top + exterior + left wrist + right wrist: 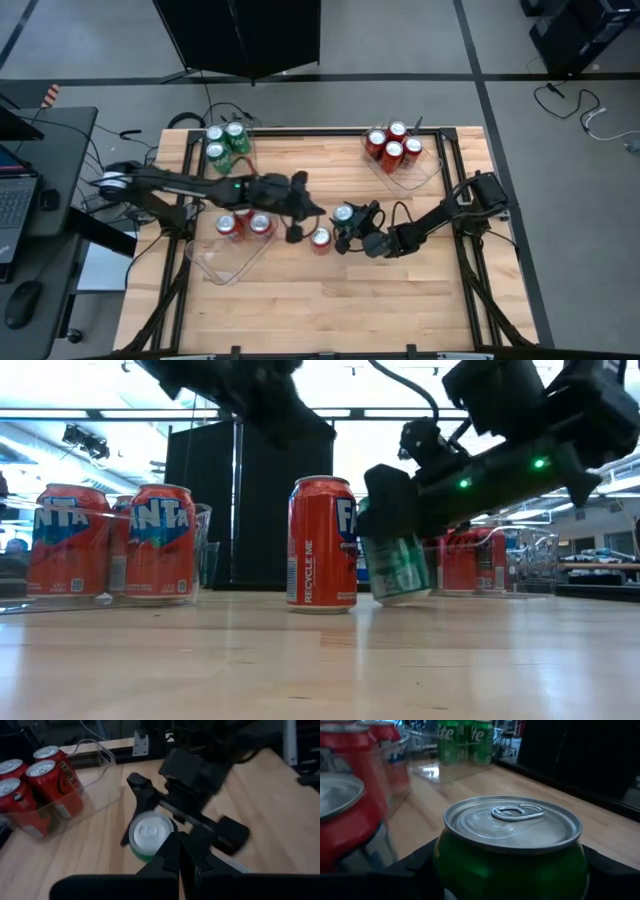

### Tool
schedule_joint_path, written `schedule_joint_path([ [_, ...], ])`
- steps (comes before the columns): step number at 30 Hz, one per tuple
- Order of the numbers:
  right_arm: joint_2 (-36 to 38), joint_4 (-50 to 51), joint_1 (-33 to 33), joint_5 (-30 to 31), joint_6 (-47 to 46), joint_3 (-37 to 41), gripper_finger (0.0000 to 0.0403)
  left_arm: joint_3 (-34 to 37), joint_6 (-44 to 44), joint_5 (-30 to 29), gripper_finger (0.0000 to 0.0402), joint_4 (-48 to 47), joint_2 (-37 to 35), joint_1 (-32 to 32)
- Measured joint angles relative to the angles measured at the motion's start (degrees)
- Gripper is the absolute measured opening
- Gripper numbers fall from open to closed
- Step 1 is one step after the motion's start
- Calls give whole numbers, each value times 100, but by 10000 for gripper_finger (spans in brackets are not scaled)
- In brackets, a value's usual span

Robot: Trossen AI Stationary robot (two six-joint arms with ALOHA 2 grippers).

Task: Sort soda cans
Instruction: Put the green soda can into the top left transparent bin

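A: So, where's the right gripper (pixel 345 224) just now?

B: Near the middle of the table (pixel 330 310), a little right of centre. Its fingers stand wide apart around a green can (pixel 344 214), one on each side of the body. In the low view that green can (pixel 394 567) leans over, tilted rather than flat on its base.

A: And the left gripper (pixel 296 232)?

B: Also near the middle, just left of the right one, with its fingers pressed together and nothing between them. A lone red can (pixel 320 238) stands upright on the wood just beside it, between the two grippers.

A: What about the rest of the cans?

B: Three green cans (pixel 224 142) sit together in a clear tray (pixel 243 160) at the far left corner. Four red cans (pixel 394 144) sit in another clear tray (pixel 425 172) at the far right. Three more red cans (pixel 243 222) stand at the far end of a third tray (pixel 220 265), on the left and nearer than the green ones.

A: Anything else round the table?

B: A desk with a laptop (pixel 14 195) and a mouse (pixel 24 303) stands off to the left, and cables trail on the floor beyond the far edge
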State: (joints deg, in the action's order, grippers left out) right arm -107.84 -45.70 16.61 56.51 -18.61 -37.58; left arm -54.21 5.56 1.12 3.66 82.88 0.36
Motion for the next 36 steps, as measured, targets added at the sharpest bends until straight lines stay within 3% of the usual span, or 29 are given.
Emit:
schedule_joint_path([
  [10, -173, -525, 12, -80, 485, 4, 289, -691, 128, 27, 0, 188, 1356, 42],
  [24, -176, -532, 32, -339, 351, -66, 289, -800, 22, -289, 0, 270, 1680, 42],
  [31, -136, -538, 98, -536, 0, -88, 386, -803, -28, -192, 0, 358, 1752, 33],
  [36, 91, -464, 136, -593, 96, -85, 367, -803, -44, -165, 0, 350, 1794, 31],
])
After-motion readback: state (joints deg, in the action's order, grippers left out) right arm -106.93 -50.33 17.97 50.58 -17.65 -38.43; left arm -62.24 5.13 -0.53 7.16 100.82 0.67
